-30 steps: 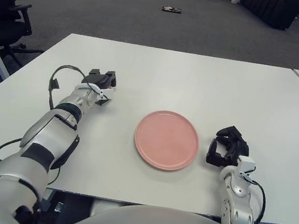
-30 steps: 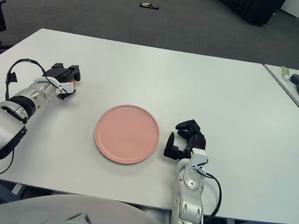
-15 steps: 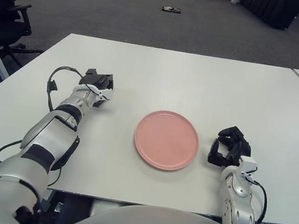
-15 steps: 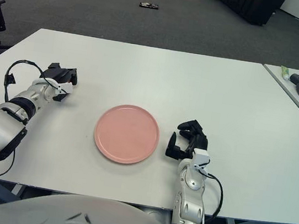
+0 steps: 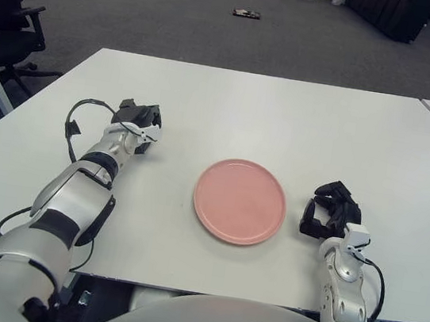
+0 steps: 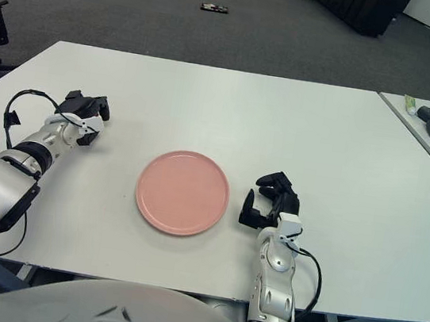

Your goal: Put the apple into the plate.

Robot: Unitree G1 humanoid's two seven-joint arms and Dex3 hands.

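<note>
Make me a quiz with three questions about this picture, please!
1. Where is the plate?
A. Between the left hand and the right hand
B. On the floor
C. On a chair

2. What colour is the plate?
A. Blue
B. Pink
C. Green

3. What lies on the plate?
A. A banana
B. A cup
C. Nothing

Answers:
1 is A: one hand shows on each side of the plate.
2 is B: the whole plate is pink.
3 is C: the plate is bare all over.
</note>
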